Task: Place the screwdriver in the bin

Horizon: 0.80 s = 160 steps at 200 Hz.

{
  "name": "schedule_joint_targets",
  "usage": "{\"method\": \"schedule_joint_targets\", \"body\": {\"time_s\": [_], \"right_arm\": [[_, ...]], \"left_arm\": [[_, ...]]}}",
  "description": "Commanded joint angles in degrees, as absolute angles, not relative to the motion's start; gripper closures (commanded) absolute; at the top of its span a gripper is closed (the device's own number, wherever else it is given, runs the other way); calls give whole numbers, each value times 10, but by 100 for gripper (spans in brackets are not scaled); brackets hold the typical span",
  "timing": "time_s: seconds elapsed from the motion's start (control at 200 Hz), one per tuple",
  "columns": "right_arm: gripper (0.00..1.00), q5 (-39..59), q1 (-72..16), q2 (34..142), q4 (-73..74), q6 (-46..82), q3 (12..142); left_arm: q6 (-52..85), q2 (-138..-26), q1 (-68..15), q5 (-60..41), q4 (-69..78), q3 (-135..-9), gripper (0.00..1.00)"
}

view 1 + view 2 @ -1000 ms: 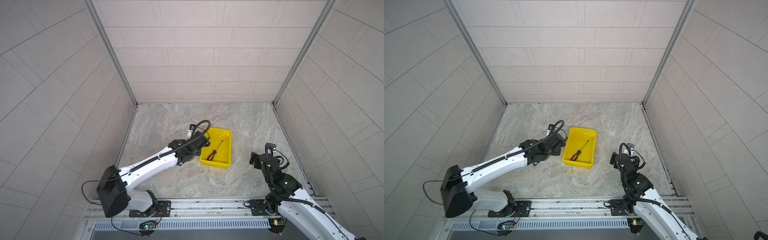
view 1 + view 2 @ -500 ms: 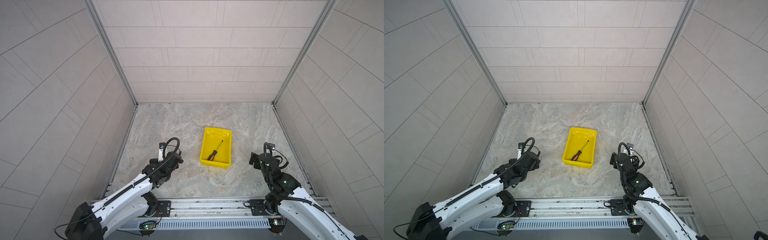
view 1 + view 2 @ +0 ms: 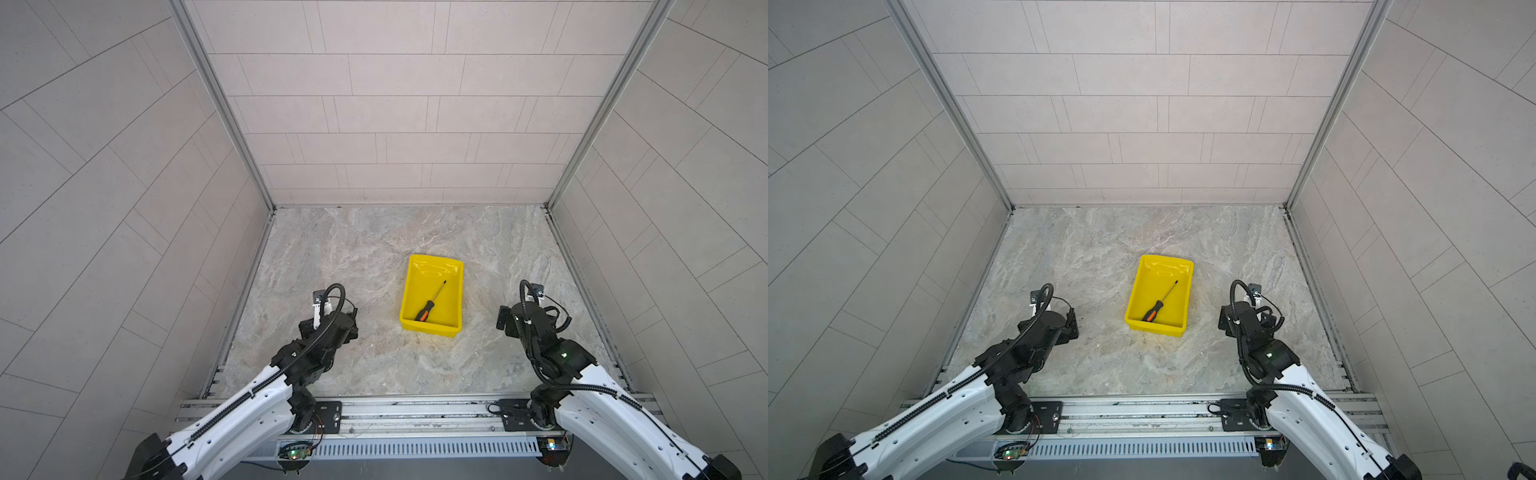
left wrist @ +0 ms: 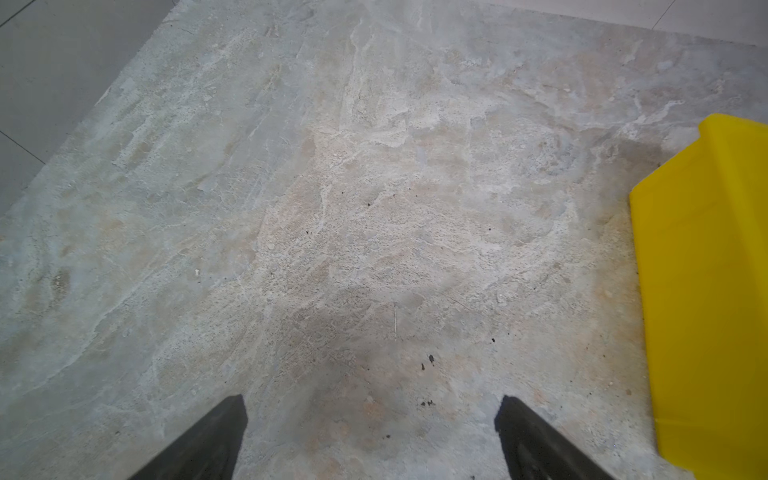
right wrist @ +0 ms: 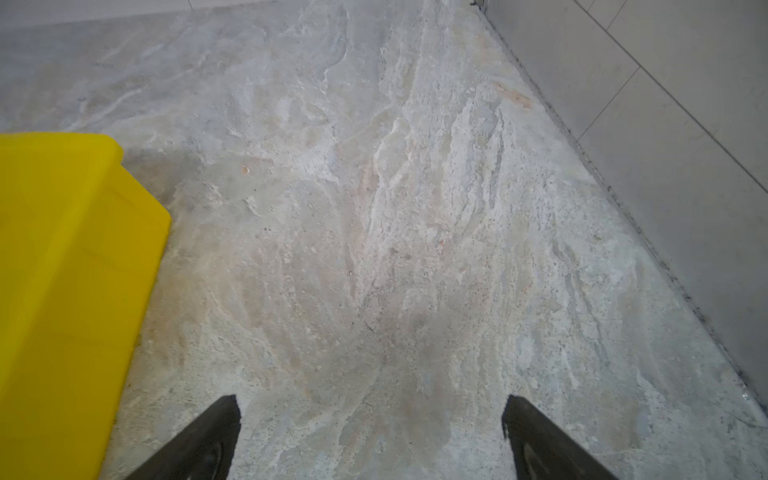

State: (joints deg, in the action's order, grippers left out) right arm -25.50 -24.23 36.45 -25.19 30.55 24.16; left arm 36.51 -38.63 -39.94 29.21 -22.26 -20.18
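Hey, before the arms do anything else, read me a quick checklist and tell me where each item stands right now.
1. The screwdriver lies inside the yellow bin: ok.
2. Its shaft stays within the bin's rim, nothing overhanging: ok.
3. The left gripper is open and holds nothing: ok.
4. The right gripper is open and holds nothing: ok.
5. Both grippers sit apart from the bin, one on each side of it: ok.

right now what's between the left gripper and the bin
Nothing but bare tabletop between the left gripper and the bin, shown in the left wrist view.
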Motion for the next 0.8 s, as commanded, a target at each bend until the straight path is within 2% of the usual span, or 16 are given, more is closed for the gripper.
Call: {"method": "schedule_joint_targets", "body": {"time_s": [0.0, 0.13, 0.255, 0.345, 0.455, 0.58, 0.721, 0.746, 0.796], "right_arm": [[1, -306, -227, 378, -236, 265, 321], [1, -333, -176, 444, -160, 196, 398], [1, -374, -140, 519, -71, 146, 410], [3, -372, -132, 560, 70, 89, 361], [11, -308, -132, 606, 272, 25, 252], [12, -286, -132, 665, 504, -37, 158], [10, -288, -131, 690, 439, -62, 178], [2, -286, -131, 698, 430, -62, 183], [0, -285, -131, 717, 432, -68, 187]], "left_arm": [[363, -376, -402, 281, -213, -193, 0], [361, -383, -402, 278, -214, -196, 0], [358, -386, -402, 269, -214, -198, 0], [357, -384, -402, 269, -215, -198, 0], [358, -382, -402, 271, -215, -197, 0], [357, -385, -401, 273, -210, -197, 0], [357, -392, -401, 272, -210, -198, 0], [357, -393, -401, 273, -210, -199, 0], [357, -395, -401, 276, -209, -199, 0]]}}
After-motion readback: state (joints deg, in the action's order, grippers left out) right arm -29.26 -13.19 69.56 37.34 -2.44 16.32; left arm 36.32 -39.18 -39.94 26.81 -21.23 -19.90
